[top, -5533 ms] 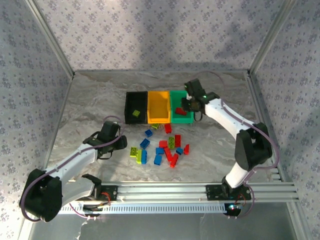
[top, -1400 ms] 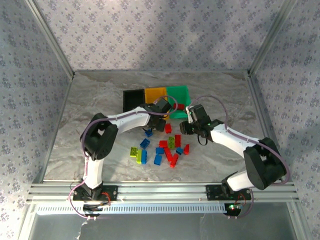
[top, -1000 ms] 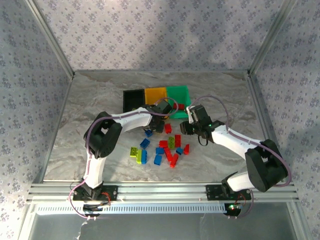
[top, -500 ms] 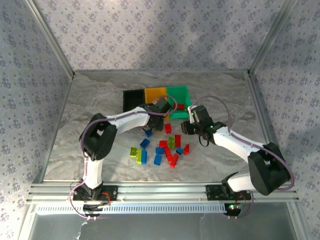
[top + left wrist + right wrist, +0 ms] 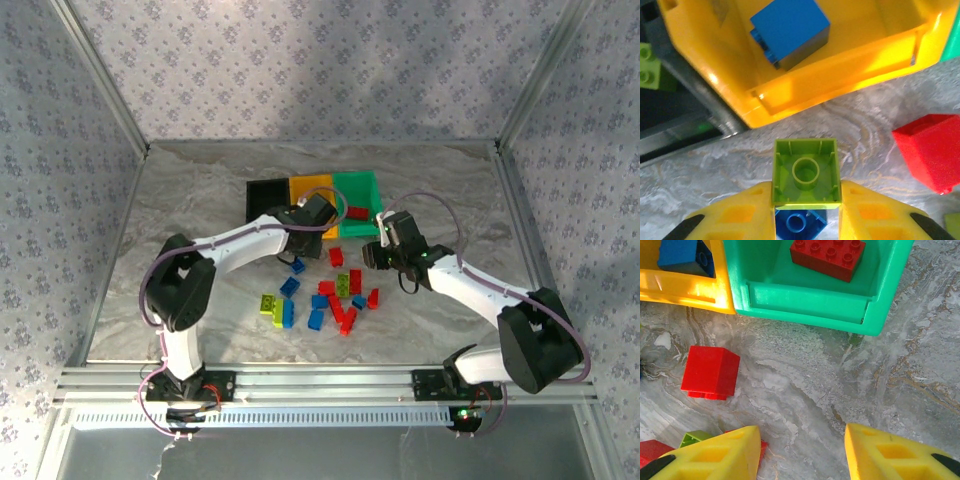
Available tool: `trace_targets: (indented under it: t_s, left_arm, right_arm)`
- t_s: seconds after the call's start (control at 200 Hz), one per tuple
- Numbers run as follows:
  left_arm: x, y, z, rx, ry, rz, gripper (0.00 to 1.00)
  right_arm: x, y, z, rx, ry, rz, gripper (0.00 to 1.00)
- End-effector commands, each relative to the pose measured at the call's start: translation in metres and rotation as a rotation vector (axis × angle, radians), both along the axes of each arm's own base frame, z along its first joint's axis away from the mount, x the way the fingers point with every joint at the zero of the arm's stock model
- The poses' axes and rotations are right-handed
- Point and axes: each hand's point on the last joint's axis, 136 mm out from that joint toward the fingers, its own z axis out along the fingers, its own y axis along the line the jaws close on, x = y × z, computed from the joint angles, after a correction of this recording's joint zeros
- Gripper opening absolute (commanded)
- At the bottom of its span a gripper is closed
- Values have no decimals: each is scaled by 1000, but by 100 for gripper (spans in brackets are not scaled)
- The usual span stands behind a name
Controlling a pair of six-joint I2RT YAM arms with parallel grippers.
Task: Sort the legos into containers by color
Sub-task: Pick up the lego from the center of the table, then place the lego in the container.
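Note:
My left gripper [image 5: 806,196] is shut on a lime green lego [image 5: 806,172], seen from its hollow underside and raised just in front of the orange-yellow bin [image 5: 850,75]. A blue lego [image 5: 790,30] lies in that bin. The black bin [image 5: 670,125] to its left holds a green lego [image 5: 647,70]. From above, the left gripper [image 5: 312,222] hovers at the front of the bins. My right gripper [image 5: 802,440] is open over bare table before the green bin [image 5: 810,302], which holds a red lego [image 5: 827,257]. Several red, blue and green legos [image 5: 330,295] lie loose.
The black bin [image 5: 265,192], yellow bin [image 5: 312,186] and green bin [image 5: 355,185] stand side by side at mid-table. A red lego [image 5: 710,372] sits left of the right gripper [image 5: 378,255]. Metal frame rails and patterned walls enclose the table.
The left gripper has shut on the lime green lego and risen a little toward the bins, its elbow swinging left. The right arm has drawn back from the green bin and lowered, its gripper opening wider.

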Motion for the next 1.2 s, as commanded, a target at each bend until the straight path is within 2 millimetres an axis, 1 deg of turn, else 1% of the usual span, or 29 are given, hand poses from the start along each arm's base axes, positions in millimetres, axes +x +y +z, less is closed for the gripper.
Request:
trace_targets:
  t_s: [0.0,0.145,0.24,0.375,0.465,0.5,0.525,0.645,0.77,0.855,0.895,0.915,0.945,1.044,1.194]
  left_arm:
    - [-8,18,31,17,-50,23,30]
    - [-9,36,59,20,-106,45,30]
    - [-1,55,73,28,-140,85,30]
    - [18,82,82,25,-158,145,30]
    - [35,93,80,16,-175,163,30]
    - [39,96,74,14,-156,162,30]
    - [48,95,75,-6,-172,165,31]
    - [70,100,68,7,-158,166,33]
    - [84,95,65,16,-159,155,36]
    - [87,90,65,1,-151,147,42]
    - [86,89,65,-8,-150,145,46]
    - [85,89,65,-13,-149,146,51]
    - [84,88,65,-19,-147,145,54]
    - [76,86,68,-53,-141,143,55]
    - [55,89,75,-92,-154,130,55]
  right_arm:
    - [0,-4,3,3,-15,-15,50]
    - [1,-4,1,2,-8,-16,50]
    - [1,-3,2,7,-11,-15,50]
    - [0,-3,2,7,-11,-15,50]
    - [0,-4,3,9,-21,-20,50]
    - [0,-5,3,7,-22,-24,50]
    - [0,-6,3,7,-25,-25,50]
    - [0,-7,3,2,-28,-31,50]
    - [0,-7,2,3,-32,-30,50]
    - [0,-5,2,6,-28,-24,50]
    - [-1,-2,1,15,-23,-12,50]
    - [-1,0,0,20,-19,-4,50]
    - [-2,2,0,28,-12,7,50]
    - [-6,13,-1,67,7,39,50]
    - [-9,32,-6,107,66,98,50]
